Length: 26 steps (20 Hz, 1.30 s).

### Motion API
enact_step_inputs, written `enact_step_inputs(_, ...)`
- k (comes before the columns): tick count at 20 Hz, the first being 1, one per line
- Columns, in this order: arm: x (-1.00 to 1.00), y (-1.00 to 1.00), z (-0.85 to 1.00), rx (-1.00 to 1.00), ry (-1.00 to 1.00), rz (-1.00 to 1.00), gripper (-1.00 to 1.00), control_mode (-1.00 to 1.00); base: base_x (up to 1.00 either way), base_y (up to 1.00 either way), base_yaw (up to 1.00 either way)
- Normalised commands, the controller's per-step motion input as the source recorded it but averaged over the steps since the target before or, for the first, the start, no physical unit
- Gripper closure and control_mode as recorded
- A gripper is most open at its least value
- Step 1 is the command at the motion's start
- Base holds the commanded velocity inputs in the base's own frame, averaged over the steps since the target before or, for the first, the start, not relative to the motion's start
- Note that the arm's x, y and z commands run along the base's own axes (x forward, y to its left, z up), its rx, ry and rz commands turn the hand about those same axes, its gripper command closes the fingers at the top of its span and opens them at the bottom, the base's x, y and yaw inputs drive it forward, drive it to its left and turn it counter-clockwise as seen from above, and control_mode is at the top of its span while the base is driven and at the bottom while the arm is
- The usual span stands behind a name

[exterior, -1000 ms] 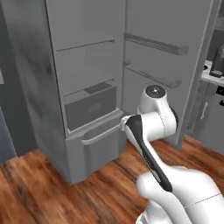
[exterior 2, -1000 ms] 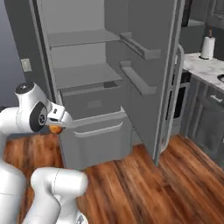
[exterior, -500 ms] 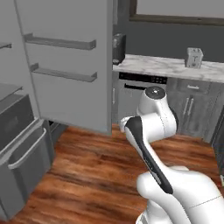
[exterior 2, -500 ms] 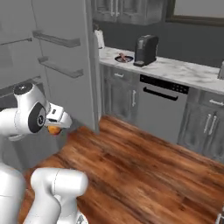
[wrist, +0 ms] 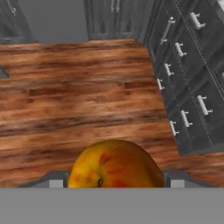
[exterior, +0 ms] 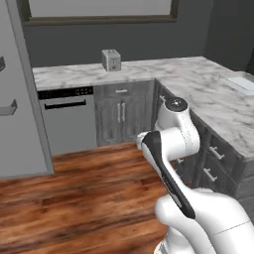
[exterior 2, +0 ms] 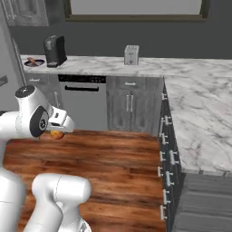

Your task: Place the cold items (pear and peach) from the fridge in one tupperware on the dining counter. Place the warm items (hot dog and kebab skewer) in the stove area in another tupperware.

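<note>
While the peach [wrist: 114,164] sits clamped between your gripper [wrist: 114,179] jaws, you carry it in the air above the wooden floor [wrist: 78,92], near the arm's body. Grey drawer fronts [wrist: 183,87] stand to one side; the marble counter [exterior 2: 199,108] bears a toaster [exterior 2: 131,55] by the wall.

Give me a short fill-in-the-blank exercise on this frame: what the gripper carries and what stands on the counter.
1. The gripper is closed on a yellow and red ____.
2. In the hand view, the surface below the held fruit is a ____ floor.
3. The silver toaster stands on the marble ____, under the window.
4. In the right base view, the dark coffee machine stands to the ____ of the toaster.

Missing words: peach; wooden; counter; left
</note>
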Motion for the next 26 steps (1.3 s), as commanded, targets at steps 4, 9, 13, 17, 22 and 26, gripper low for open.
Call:
enact_step_inputs(4,0.0,0.0,0.0,0.0,0.0,0.0,1.0,1.0,0.02,-0.71,-0.34)
enact_step_inputs(9,0.0,0.0,0.0,0.0,0.0,0.0,1.0,1.0,-0.01,-1.0,0.03)
enact_step_inputs(13,0.0,0.0,0.0,0.0,0.0,0.0,1.0,1.0,-0.01,-1.0,0.0)
enact_step_inputs(17,0.0,0.0,0.0,0.0,0.0,0.0,1.0,1.0,0.01,-1.0,0.01)
enact_step_inputs(22,0.0,0.0,0.0,0.0,0.0,0.0,1.0,1.0,0.11,-1.0,0.01)
enact_step_inputs(26,0.0,0.0,0.0,0.0,0.0,0.0,1.0,1.0,0.38,-1.0,0.02)
